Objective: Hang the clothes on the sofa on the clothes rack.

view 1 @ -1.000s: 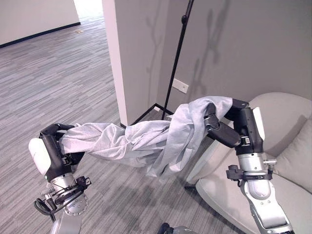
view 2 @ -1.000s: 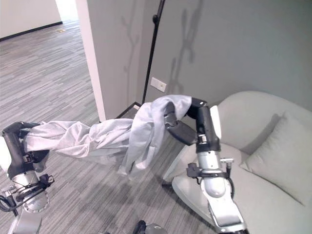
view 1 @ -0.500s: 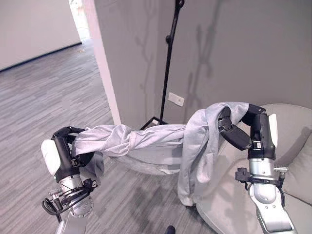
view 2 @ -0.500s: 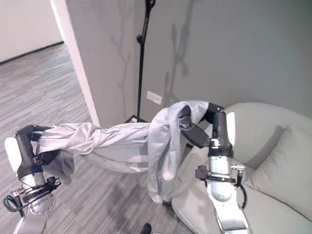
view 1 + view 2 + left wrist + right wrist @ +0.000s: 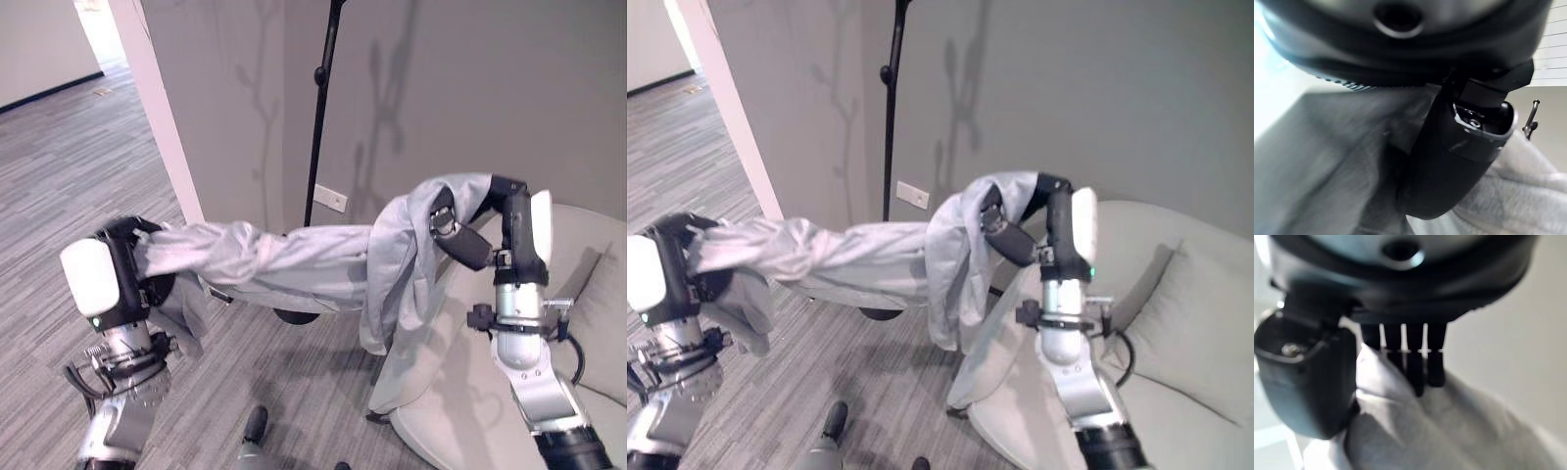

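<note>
1. The grey garment [image 5: 294, 264] hangs in the air in front of the clothes rack [image 5: 321, 108], stretched like a rope between the two hands and already clear of the sofa [image 5: 588, 294], which stands to the right of the rack.
2. The left hand [image 5: 122, 257] is clenched on one bunched end of the garment, well to the left of the rack's pole; its own wrist view shows the thumb pressed into the cloth.
3. The right hand [image 5: 460, 230] grasps the other end, just to the right of the pole, with the fingers [image 5: 1415, 362] curled over the cloth and a long fold dangling below.
4. Risk: the cloth is twisted and bunched, so it may not open over a hook of the rack and could slide off once let go.
5. Risk: the dangling fold hangs below the right hand and may snag on the rack.
6. Risk: the rack looks thin, and a pull on the taut cloth against its pole could tip it.
7. Risk: the rack's hooks lie above what is shown, so the lift needed is hard to judge.
</note>
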You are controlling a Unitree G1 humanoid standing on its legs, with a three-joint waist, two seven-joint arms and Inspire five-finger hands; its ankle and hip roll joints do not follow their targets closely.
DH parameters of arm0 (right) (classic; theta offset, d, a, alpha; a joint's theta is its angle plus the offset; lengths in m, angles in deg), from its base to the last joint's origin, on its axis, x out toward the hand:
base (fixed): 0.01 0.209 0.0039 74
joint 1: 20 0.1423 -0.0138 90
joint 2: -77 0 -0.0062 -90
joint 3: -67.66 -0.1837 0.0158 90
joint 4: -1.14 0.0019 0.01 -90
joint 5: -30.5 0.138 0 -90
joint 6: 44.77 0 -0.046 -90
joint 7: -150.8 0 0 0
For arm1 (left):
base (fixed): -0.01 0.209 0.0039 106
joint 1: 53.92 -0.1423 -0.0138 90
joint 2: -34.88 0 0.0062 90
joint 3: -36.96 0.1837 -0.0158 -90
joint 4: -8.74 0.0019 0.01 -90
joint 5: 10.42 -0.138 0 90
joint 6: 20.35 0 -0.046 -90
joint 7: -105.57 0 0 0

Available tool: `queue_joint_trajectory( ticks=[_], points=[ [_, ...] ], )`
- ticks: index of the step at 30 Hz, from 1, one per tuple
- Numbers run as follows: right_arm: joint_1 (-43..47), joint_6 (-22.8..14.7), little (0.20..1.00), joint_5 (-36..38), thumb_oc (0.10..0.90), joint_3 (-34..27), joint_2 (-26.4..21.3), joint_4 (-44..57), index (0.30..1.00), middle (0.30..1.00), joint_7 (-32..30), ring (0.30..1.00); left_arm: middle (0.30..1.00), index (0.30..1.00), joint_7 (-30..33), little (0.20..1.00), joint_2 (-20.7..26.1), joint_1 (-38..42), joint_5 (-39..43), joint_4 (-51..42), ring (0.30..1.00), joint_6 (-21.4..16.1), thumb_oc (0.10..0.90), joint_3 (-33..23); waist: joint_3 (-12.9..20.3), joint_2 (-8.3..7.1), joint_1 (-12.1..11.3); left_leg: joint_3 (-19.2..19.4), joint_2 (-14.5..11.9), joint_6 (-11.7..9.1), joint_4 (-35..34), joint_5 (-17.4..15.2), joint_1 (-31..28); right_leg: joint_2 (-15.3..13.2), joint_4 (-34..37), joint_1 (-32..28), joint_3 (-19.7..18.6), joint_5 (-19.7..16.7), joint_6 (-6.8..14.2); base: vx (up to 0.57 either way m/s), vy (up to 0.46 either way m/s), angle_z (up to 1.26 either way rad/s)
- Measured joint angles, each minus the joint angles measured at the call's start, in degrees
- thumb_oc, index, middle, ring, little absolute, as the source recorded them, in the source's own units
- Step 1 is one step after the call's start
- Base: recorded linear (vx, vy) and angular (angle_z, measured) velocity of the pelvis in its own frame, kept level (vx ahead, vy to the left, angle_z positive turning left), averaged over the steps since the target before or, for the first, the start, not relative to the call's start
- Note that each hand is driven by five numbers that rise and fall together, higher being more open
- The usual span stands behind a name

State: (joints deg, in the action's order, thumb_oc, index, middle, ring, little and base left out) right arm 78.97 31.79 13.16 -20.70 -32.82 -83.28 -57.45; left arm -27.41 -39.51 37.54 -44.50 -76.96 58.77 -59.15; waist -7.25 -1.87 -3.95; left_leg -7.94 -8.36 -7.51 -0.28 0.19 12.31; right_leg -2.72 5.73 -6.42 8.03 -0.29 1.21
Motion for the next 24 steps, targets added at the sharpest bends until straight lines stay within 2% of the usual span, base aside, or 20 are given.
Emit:
queue_joint_trajectory(
  ticks=[1, 2, 3, 4, 5, 6, 7, 8, 9, 10, 11, 12, 14, 16, 18, 20, 21, 22, 23, 24],
  points=[
    [0.0, 0.0, 0.300, -2.3, 0.400, 0.0, -0.1, 0.5, 0.300, 0.300, -0.9, 0.300, 0.300, 0.300, 0.8, 0.300, 1.7, 0.7, -0.6, -0.3, 0.300, 0.4, 0.400, -1.3, 0.3, -1.15, -0.4, 2.2, 2.0, 0.3, 1.7, 0.3, -0.2, -2.1, -0.1, -0.1, -1.7, 1.6, 0.9, 0.27, 0.351, -0.65],
    [0.7, 0.1, 0.300, -4.8, 0.400, -0.1, -0.1, 2.4, 0.300, 0.300, -2.7, 0.300, 0.300, 0.300, 2.7, 0.300, 3.6, 3.1, -1.0, -0.4, 0.300, 1.7, 0.400, -3.2, 0.9, -2.22, -1.0, 3.0, 4.4, 1.9, 2.2, 2.8, -1.5, -4.1, -3.0, -0.2, -2.0, 3.8, 3.0, 0.22, 0.260, -0.59],
    [1.3, 0.1, 0.300, -6.7, 0.400, -0.1, 0.0, 2.4, 0.300, 0.300, -3.7, 0.300, 0.300, 0.300, 3.3, 0.300, 5.0, 5.1, -0.8, -0.3, 0.300, 2.8, 0.400, -3.3, 0.7, -2.94, -1.0, 3.8, 5.8, 3.4, 2.9, 3.2, -2.4, -4.5, -5.2, -1.0, -2.0, 4.4, 3.9, 0.38, 0.554, -0.67],
    [4.3, 1.1, 0.300, -10.2, 0.400, -0.1, -0.2, 1.0, 0.300, 0.300, -5.7, 0.300, 0.300, 0.300, 4.0, 0.300, 8.1, 8.2, -0.9, -0.6, 0.300, 3.2, 0.400, -3.3, 1.6, -5.70, -2.1, 7.6, 8.8, 6.5, 3.8, 5.1, -4.4, -6.5, -8.4, -1.8, -0.3, 5.9, 5.1, 0.23, 0.426, -0.42],
    [6.9, 2.1, 0.300, -12.1, 0.400, -0.1, -0.3, -0.2, 0.300, 0.300, -7.3, 0.300, 0.300, 0.300, 4.8, 0.300, 9.4, 11.1, -0.8, -0.4, 0.300, 3.5, 0.400, -3.0, 1.7, -6.92, -2.0, 9.0, 10.5, 8.2, 6.1, 4.3, -3.8, -8.6, -7.9, -3.1, -0.5, 7.2, 5.7, 0.22, 0.431, -0.36],
    [8.3, 2.9, 0.300, -13.0, 0.400, -0.2, -0.2, -1.1, 0.300, 0.300, -8.4, 0.300, 0.300, 0.300, 5.0, 0.300, 9.5, 13.3, -0.7, -0.2, 0.300, 3.7, 0.400, -2.6, 1.9, -7.33, -1.9, 9.2, 11.3, 9.3, 6.3, 3.5, -4.1, -9.6, -9.0, -3.2, -0.4, 6.6, 6.5, 0.12, 0.346, -0.12],
    [10.6, 5.3, 0.300, -14.0, 0.400, -0.7, -0.2, -2.2, 0.300, 0.300, -10.6, 0.300, 0.300, 0.300, 5.3, 0.300, 10.1, 17.0, -0.7, -0.4, 0.300, 3.6, 0.400, -0.8, 2.0, -6.26, -1.3, 9.5, 11.3, 10.2, 3.6, 4.4, -6.4, -9.6, -15.5, -0.4, -0.5, 6.1, 8.3, 0.10, 0.450, -0.19],
    [11.8, 6.9, 0.300, -15.3, 0.400, -1.6, 0.0, -4.0, 0.300, 0.300, -11.6, 0.300, 0.300, 0.300, 5.7, 0.300, 10.2, 19.1, 0.1, 0.3, 0.300, 3.7, 0.400, 2.0, 1.9, -5.36, -0.8, 10.6, 11.2, 12.1, 3.3, 4.1, -7.8, -10.2, -25.8, 3.6, -0.5, 6.0, 10.3, 0.12, 0.534, -0.16],
    [12.1, 7.5, 0.300, -15.7, 0.400, -1.7, -0.3, -5.0, 0.300, 0.300, -12.3, 0.300, 0.300, 0.300, 5.6, 0.300, 10.1, 19.5, 0.3, 0.3, 0.300, 3.7, 0.400, 2.9, 1.8, -5.19, -0.2, 10.6, 11.5, 13.5, 3.0, 3.6, -8.3, -10.0, -29.1, 5.0, -0.9, 4.9, 10.7, 0.09, 0.408, -0.16],
    [12.7, 8.7, 0.300, -16.1, 0.400, -1.6, -1.0, -5.6, 0.300, 0.300, -12.3, 0.300, 0.300, 0.300, 5.6, 0.300, 10.1, 19.9, 0.3, 0.4, 0.300, 3.7, 0.400, 4.0, 1.5, -4.65, 0.0, 10.8, 11.8, 13.7, 2.9, 3.4, -9.1, -10.8, -33.2, 6.7, -1.0, 3.2, 11.9, 0.09, 0.284, -0.01],
    [13.3, 9.7, 0.300, -16.2, 0.400, -1.6, -1.7, -6.2, 0.300, 0.300, -12.9, 0.300, 0.300, 0.300, 5.6, 0.300, 10.2, 20.1, 0.3, 0.6, 0.300, 3.7, 0.400, 5.3, 1.0, -3.68, 0.8, 11.0, 11.9, 14.2, 2.7, 3.4, -10.4, -11.2, -38.0, 8.5, -2.2, 0.5, 13.3, 0.12, 0.258, -0.03],
    [14.0, 10.4, 0.300, -16.2, 0.400, -1.7, -2.0, -7.4, 0.300, 0.300, -13.5, 0.300, 0.300, 0.300, 5.5, 0.300, 10.1, 20.0, 0.3, 0.6, 0.300, 3.7, 0.400, 6.5, 0.5, -2.80, 1.7, 11.2, 12.1, 15.0, 1.8, 3.1, -12.5, -11.7, -43.2, 10.3, -2.0, -0.1, 14.4, 0.12, 0.213, -0.08],
    [14.3, 11.5, 0.300, -16.2, 0.400, -1.7, -2.0, -7.6, 0.300, 0.300, -13.9, 0.300, 0.300, 0.300, 5.4, 0.300, 10.0, 20.0, 0.2, 0.5, 0.300, 3.6, 0.400, 6.8, -0.2, -1.79, 1.9, 12.1, 12.5, 16.1, 0.7, 2.3, -15.8, -11.7, -49.8, 13.5, -0.2, 1.9, 13.5, 0.11, 0.096, -0.26],
    [14.3, 11.6, 0.300, -16.2, 0.400, -1.9, -2.2, -7.5, 0.300, 0.300, -15.2, 0.300, 0.300, 0.300, 5.4, 0.300, 9.8, 20.0, 0.1, 0.3, 0.300, 3.6, 0.400, 6.8, -0.3, -1.11, 3.1, 12.2, 13.5, 16.0, -1.7, 2.3, -18.6, -11.5, -47.7, 14.6, 4.4, 5.1, 11.1, 0.08, -0.057, -0.07],
    [14.7, 11.8, 0.300, -16.1, 0.400, -2.0, -4.3, -7.9, 0.300, 0.300, -16.2, 0.300, 0.300, 0.300, 5.2, 0.300, 9.1, 20.1, 0.1, -0.2, 0.300, 3.2, 0.400, 6.7, -0.1, -1.02, 3.5, 12.6, 14.6, 15.5, -2.3, 2.0, -19.0, -11.5, -34.4, 15.2, 6.4, 6.2, 8.6, 0.09, -0.170, 0.01],
    [15.9, 11.6, 0.300, -16.1, 0.400, -1.6, -6.8, -10.7, 0.300, 0.300, -16.1, 0.300, 0.300, 0.300, 4.7, 0.300, 9.1, 20.2, 0.1, 0.0, 0.300, 2.7, 0.400, 6.8, -0.1, -1.03, 3.4, 12.7, 14.6, 14.8, -2.4, 1.5, -18.6, -11.8, -21.9, 15.2, 5.8, 5.1, 7.9, 0.20, -0.178, -0.03],
    [16.0, 11.6, 0.300, -16.0, 0.400, -1.5, -8.1, -13.4, 0.300, 0.300, -16.0, 0.300, 0.300, 0.300, 4.6, 0.300, 9.2, 20.9, 0.0, 2.8, 0.300, 1.8, 0.400, 6.7, 0.4, -1.51, 3.3, 12.0, 14.7, 13.5, -2.8, 0.7, -18.4, -12.1, -9.5, 14.2, 4.3, 0.3, 9.6, 0.25, -0.173, 0.09],
    [16.0, 11.8, 0.300, -15.9, 0.400, -1.5, -8.3, -14.9, 0.300, 0.300, -15.8, 0.300, 0.300, 0.300, 4.5, 0.300, 9.3, 21.8, 0.3, 5.7, 0.300, 2.3, 0.400, 6.3, 0.8, -1.98, 3.3, 11.9, 14.9, 13.7, -3.1, 0.7, -18.4, -12.3, -3.1, 13.2, 3.8, -3.2, 9.7, 0.22, -0.140, 0.14],
    [15.7, 11.6, 0.300, -15.7, 0.400, -1.4, -8.3, -15.7, 0.300, 0.300, -15.6, 0.300, 0.300, 0.300, 4.7, 0.300, 9.3, 22.1, 0.4, 7.9, 0.300, 2.9, 0.400, 6.1, 1.0, -2.25, 3.4, 11.6, 15.0, 13.5, -3.0, 0.5, -18.7, -12.3, -0.5, 13.0, 3.6, -5.2, 8.7, 0.36, -0.217, 0.36],
    [16.0, 11.2, 0.300, -15.0, 0.400, 1.5, -9.9, -18.2, 0.300, 0.300, -15.0, 0.300, 0.300, 0.300, 4.2, 0.300, 11.8, 25.5, -0.1, 17.2, 0.300, 2.4, 0.400, 9.1, 1.6, -3.10, 4.0, 10.4, 14.7, 12.4, -3.1, -0.3, -20.3, -10.6, -0.4, 10.6, 1.3, -8.2, 8.2, 0.29, -0.167, 0.23]
  ],
)
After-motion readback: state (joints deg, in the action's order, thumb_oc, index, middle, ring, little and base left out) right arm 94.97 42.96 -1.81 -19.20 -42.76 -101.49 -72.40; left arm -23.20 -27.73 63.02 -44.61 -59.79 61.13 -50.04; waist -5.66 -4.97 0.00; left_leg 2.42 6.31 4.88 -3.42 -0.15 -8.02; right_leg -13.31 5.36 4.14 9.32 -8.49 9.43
